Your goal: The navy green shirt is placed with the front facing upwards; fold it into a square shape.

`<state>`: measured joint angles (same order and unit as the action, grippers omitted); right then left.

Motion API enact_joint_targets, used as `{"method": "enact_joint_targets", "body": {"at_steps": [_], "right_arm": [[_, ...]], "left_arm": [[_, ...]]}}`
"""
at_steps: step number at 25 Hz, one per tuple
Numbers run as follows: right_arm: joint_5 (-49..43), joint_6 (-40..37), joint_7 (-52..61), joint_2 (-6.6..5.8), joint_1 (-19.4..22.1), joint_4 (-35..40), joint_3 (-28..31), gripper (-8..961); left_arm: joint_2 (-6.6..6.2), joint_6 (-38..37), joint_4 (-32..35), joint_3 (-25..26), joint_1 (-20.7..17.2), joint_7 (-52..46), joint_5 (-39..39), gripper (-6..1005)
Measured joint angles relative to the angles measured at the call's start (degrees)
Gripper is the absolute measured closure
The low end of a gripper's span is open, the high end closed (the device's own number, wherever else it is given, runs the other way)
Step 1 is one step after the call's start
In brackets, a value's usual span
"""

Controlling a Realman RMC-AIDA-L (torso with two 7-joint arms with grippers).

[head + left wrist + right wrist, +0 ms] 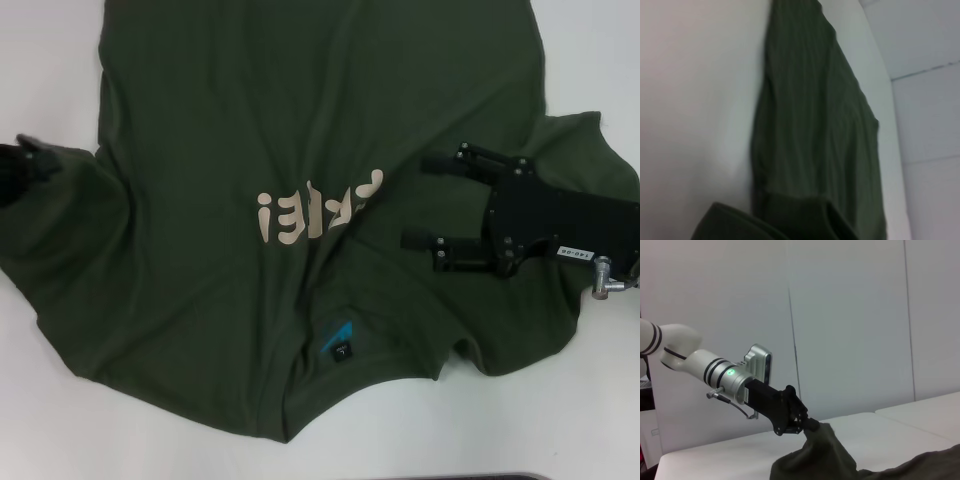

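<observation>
A large dark olive-green cotton T-shirt lies lettering-up across the white counter. At nine o'clock, the left end effector pinches its sleeve for folding; at three o'clock, the right end effector hovers spread wide, empty.

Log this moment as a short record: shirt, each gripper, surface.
shirt: olive green shirt spread front up, lettering and neck label showing, not yet folded
left gripper: at the shirt's left sleeve; the right wrist view shows it shut on a raised bunch of cloth
right gripper: over the shirt's right shoulder, fingers open, holding nothing
surface: white table
</observation>
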<state>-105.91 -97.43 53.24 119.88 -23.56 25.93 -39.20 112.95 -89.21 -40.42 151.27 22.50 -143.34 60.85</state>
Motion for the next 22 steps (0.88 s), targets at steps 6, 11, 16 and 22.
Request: {"method": "enact_joint_targets", "body": {"at_steps": [6,11,16,22], "right_arm": [[0.01,0.13,-0.17,0.00,0.00,0.00,0.00,61],[-0.02,0.15,-0.28,0.00,0.09,0.00,0.02,62],[-0.08,0.23,-0.36,0.00,0.16,-0.04,0.11,62],[-0.15,0.34,-0.31,0.00,0.11,-0.08,0.10,63]], "left_arm": [[3.97,0.05,-0.75,-0.09,1.96,0.03,-0.02,1000],[6.41,0.91,-0.72,-0.10,3.85,-0.04,0.08,978],[7.77,3.99,0.36,-2.16,4.90,-0.05,-0.25,950],[7.06,9.56,5.52,-4.46,6.30,0.25,-0.30,916]]}}
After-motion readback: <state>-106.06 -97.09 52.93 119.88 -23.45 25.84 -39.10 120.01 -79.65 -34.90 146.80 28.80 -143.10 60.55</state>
